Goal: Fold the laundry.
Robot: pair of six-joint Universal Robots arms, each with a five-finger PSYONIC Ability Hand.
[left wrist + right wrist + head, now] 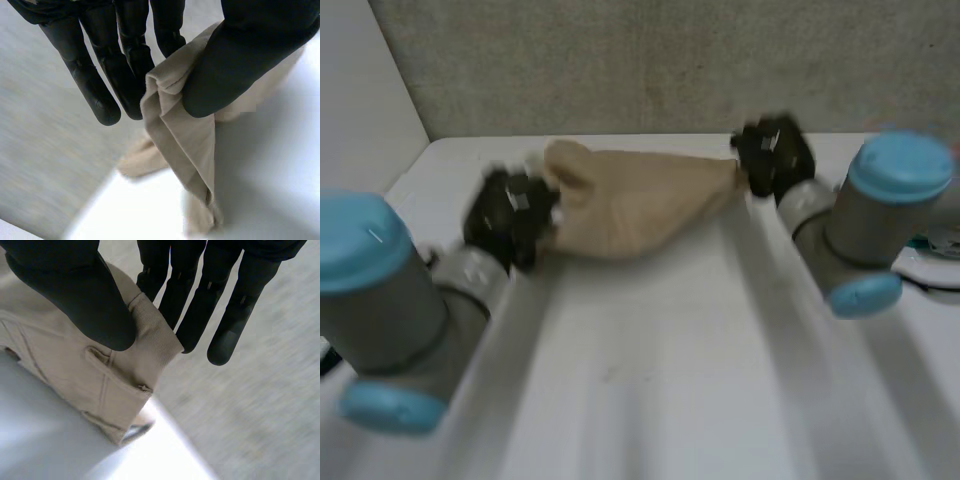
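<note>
Left hand (240, 55) pinches bunched end of beige garment (635, 205); right hand (65, 285) pinches ribbed edge, cloth sagging between.

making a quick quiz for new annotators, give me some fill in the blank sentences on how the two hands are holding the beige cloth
1. The left hand pinches the beige garment between its fingers and its ___.
2. The right hand pinches the garment's ribbed band, so ___ hands are shut on the garment.
3. The colour of the table is ___.

Missing words: thumb; both; white.
</note>
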